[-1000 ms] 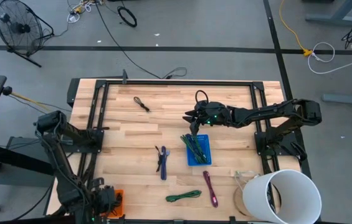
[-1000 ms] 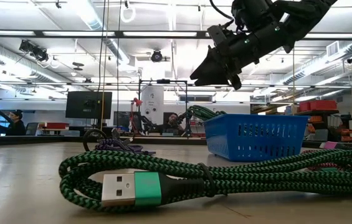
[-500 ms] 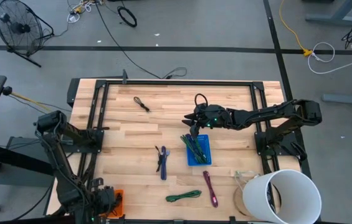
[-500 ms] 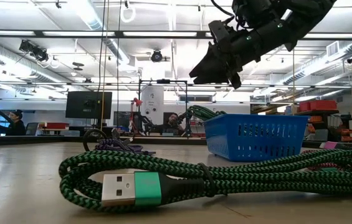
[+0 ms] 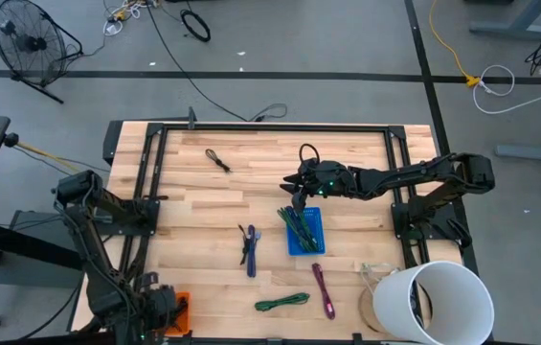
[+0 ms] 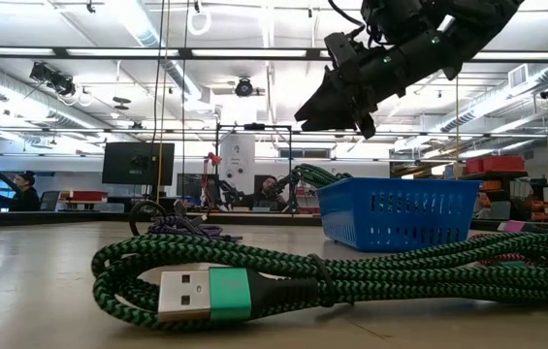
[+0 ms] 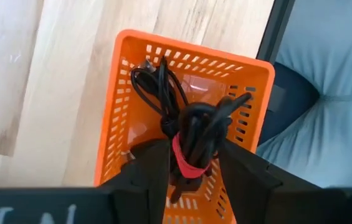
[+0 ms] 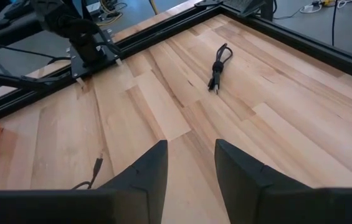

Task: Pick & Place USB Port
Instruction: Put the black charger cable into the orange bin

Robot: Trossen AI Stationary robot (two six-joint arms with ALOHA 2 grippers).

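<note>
An orange basket [image 7: 138,93] stands at the table's near left corner. In it lies a coiled black cable [image 7: 188,127] bound with a red tie. My left gripper [image 7: 194,149] points down into the basket, open, one finger on each side of the coil and close to it. My right gripper [image 5: 296,192] hangs open over the table's middle, just beyond the far end of a blue basket [image 5: 305,241] that holds green cables [image 5: 297,220]. Nothing is between its fingers in the right wrist view. Another black cable [image 5: 217,160] lies loose on the far left of the table.
Loose on the wood lie a blue and black cable [image 5: 249,249], a green one [image 5: 282,303] and a purple one [image 5: 325,290]. A white bucket [image 5: 435,302] stands at the near right corner. A black frame [image 5: 270,127] rims the table.
</note>
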